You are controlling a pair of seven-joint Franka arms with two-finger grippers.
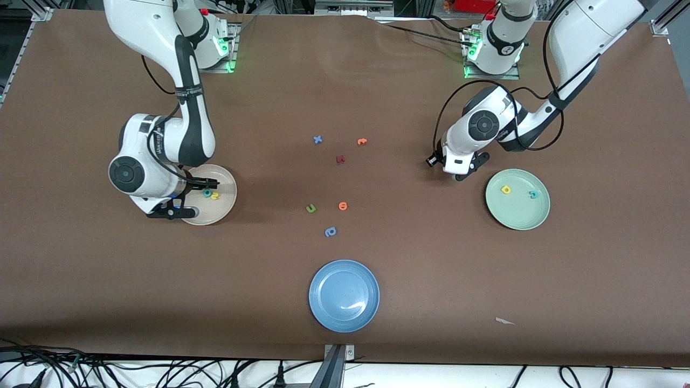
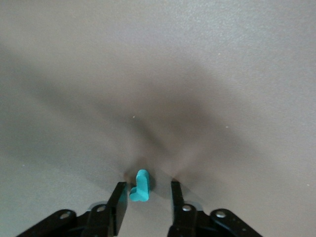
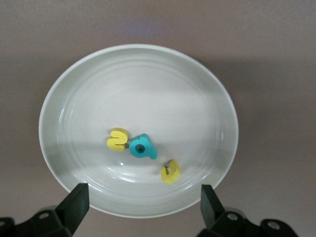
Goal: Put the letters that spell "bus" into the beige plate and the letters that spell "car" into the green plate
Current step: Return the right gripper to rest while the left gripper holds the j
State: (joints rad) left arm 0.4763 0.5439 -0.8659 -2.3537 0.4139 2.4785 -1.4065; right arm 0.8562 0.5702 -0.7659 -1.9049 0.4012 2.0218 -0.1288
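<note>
The beige plate (image 1: 226,202) (image 3: 148,59) holds a yellow "s" (image 3: 117,139), a teal "b" (image 3: 143,147) (image 1: 207,193) and a yellow "u" (image 3: 171,171). My right gripper (image 1: 186,196) (image 3: 144,190) hangs open over that plate's rim and holds nothing. The green plate (image 1: 517,215) carries a yellow "a" (image 1: 505,189) and a teal "c" (image 1: 533,194). Beside the green plate, my left gripper (image 1: 459,175) (image 2: 148,184) is down at the table. A teal "r" (image 2: 140,186) stands between its fingers. One finger is close against the letter; the other is still apart from it.
Loose letters lie mid-table: a blue x (image 1: 318,139), an orange one (image 1: 361,141), a dark red one (image 1: 340,159), an olive "u" (image 1: 311,208), another orange one (image 1: 343,206) and a blue-violet one (image 1: 330,231). A blue plate (image 1: 344,295) sits nearest the front camera.
</note>
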